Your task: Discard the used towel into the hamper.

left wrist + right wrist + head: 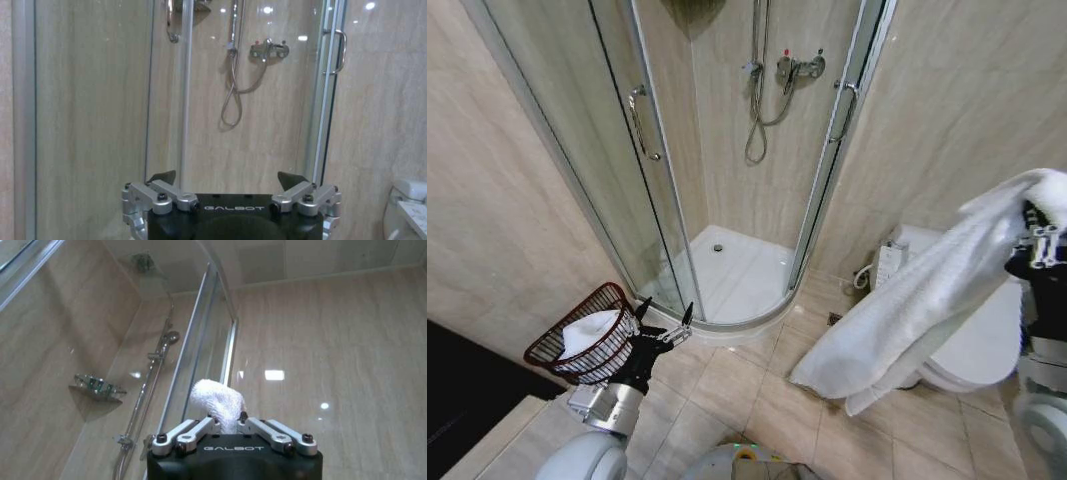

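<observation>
Now towel (pixel 907 320) hangs diagonally from right pincer (pixel 227 426), clamped.

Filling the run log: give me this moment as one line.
right gripper: shut on towel, held high above floor | left gripper: open, idle beside hamper | hamper: on floor by shower, white cloth inside | towel not yet dropped
</observation>
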Motion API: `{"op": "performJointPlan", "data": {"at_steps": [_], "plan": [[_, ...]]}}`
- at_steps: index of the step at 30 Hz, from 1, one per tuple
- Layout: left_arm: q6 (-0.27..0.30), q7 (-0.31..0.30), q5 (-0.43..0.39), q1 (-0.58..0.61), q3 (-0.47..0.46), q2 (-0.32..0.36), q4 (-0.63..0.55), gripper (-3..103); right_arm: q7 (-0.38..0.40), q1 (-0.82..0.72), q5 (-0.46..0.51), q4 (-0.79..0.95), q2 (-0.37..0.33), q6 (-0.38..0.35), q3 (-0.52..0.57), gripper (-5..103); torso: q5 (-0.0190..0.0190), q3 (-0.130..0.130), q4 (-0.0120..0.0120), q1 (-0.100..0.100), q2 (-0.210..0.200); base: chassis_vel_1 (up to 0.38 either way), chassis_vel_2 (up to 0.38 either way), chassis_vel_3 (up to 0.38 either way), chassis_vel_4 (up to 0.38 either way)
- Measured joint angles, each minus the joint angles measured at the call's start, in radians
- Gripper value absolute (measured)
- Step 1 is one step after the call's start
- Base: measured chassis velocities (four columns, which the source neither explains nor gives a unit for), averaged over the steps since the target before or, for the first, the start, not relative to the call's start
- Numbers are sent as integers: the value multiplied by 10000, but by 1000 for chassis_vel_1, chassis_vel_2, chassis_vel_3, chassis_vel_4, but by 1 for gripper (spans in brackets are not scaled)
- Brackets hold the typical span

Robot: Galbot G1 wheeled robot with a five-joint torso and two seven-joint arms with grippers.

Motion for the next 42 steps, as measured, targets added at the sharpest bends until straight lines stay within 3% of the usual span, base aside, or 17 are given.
{"op": "performJointPlan", "data": {"at_steps": [42], "plan": [[0,0,0,0,0,0,0,99,-16,-2,11,0,-34,24,-2,7,0,1037,0,846,1887,0,0,0,0]]}}
